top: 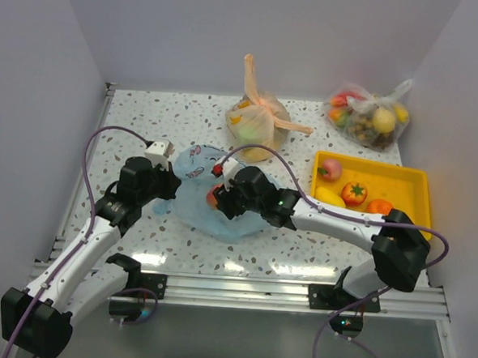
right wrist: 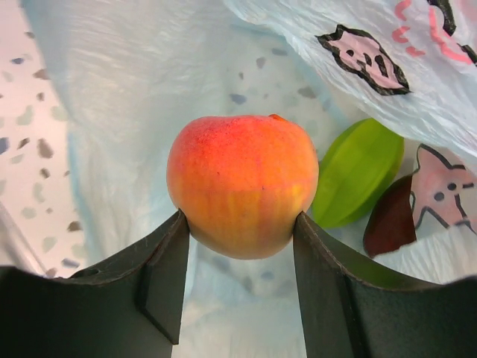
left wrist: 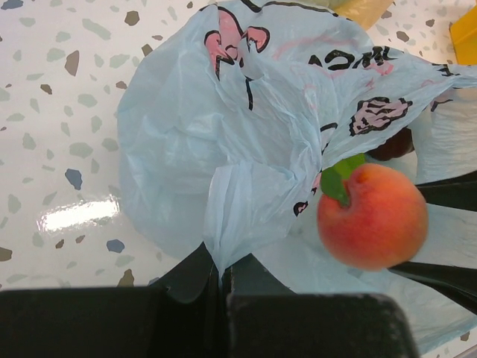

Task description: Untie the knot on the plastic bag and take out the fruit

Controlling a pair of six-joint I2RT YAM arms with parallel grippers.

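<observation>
The light blue plastic bag [top: 192, 170] with pink cartoon prints lies crumpled at mid-table, its mouth spread toward the right. My left gripper [top: 173, 190] is shut on a fold of the bag's thin plastic [left wrist: 231, 216] at its left edge. My right gripper [right wrist: 242, 224] is shut on a fruit, a red-orange peach [right wrist: 242, 183], which it holds just over the bag's opening [top: 214, 195]. Behind it inside the bag lie a green fruit [right wrist: 354, 183] and a dark red one [right wrist: 387, 227]. No knot shows.
An orange tied bag [top: 259, 123] stands behind the blue one. A clear bag of fruit [top: 369, 114] sits at the back right. The yellow tray [top: 401, 185] at the right holds several fruit pieces. Grey walls close the left, back and right.
</observation>
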